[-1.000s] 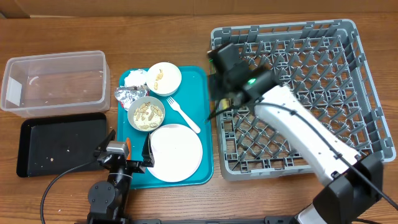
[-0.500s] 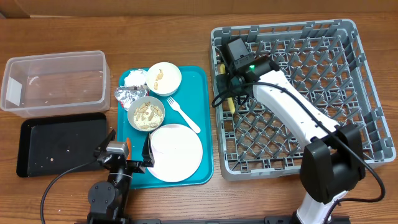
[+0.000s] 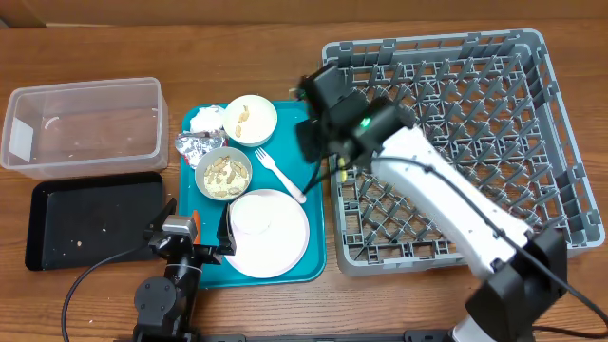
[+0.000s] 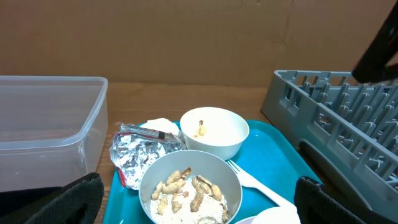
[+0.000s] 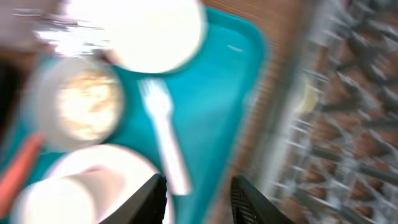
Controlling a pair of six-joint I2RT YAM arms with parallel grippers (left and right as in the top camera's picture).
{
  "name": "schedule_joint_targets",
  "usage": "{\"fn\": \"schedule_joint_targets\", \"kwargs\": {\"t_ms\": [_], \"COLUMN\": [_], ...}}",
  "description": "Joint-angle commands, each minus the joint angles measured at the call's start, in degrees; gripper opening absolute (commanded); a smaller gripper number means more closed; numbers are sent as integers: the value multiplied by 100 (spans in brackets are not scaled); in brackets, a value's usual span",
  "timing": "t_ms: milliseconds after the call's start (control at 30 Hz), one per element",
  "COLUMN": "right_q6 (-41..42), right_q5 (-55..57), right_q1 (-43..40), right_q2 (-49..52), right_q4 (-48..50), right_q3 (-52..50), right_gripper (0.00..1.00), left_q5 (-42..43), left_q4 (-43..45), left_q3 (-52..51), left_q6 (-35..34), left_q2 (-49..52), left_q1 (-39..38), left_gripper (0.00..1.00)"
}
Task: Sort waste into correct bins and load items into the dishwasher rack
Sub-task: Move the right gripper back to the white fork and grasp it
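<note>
- Overhead: right tool hangs over the teal tray's right edge, beside the grey rack. White fork lies on the tray.
- Left wrist: left tool wide open and empty, facing the scraps bowl and foil wrapper.
- Right wrist: blurred. Right tool fingers apart with nothing between, above the fork.

No legible text, label, brand, number or sign was found in any view. The foil wrapper carried a red strip along its lower edge, but the strip was too small and creased to be read. The right wrist view was motion-blurred, so no characters could be resolved there. A green indicator light was lit on the right arm and bore no characters.
</note>
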Motion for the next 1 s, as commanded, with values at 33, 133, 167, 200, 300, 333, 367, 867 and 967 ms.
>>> {"fn": "schedule_joint_targets", "kwargs": {"t_ms": [33,133,167,200,300,333,367,867,967], "right_q6": [-26,-26,-26,-28,-94,-138,-138,-179,-236], "right_q5": [-26,-33,-37,-79,-258,-323,-330,-494,-501], "right_q1": [282,295,295,295,295,299,308,372,376], "right_q2": [238,527,610,708,1003,1110,1200,2133,2223], "right_q4": [238,431,498,577,695,737,774,1309,1314], "right_q3": [-162,-297,-345,-391,-420,-420,-420,-420,-420], "right_gripper": [37,37,37,37,37,37,37,38,38], "left_q5": [-37,-37,-37,-37,-37,-37,-35,-37,-37], "left_q4": [-11,-11,-11,-11,-11,-11,-11,-11,-11], "left_q3": [-20,-20,-20,-20,-20,-20,-20,-20,-20], "left_q6": [-79,-79,-79,-79,-79,-79,-79,-79,-79], "left_q2": [-50,-50,-50,-50,-50,-50,-50,-50,-50], "left_q1": [26,26,26,26,26,26,26,26,26], "left_gripper": [100,100,100,100,100,100,100,100,100]}}
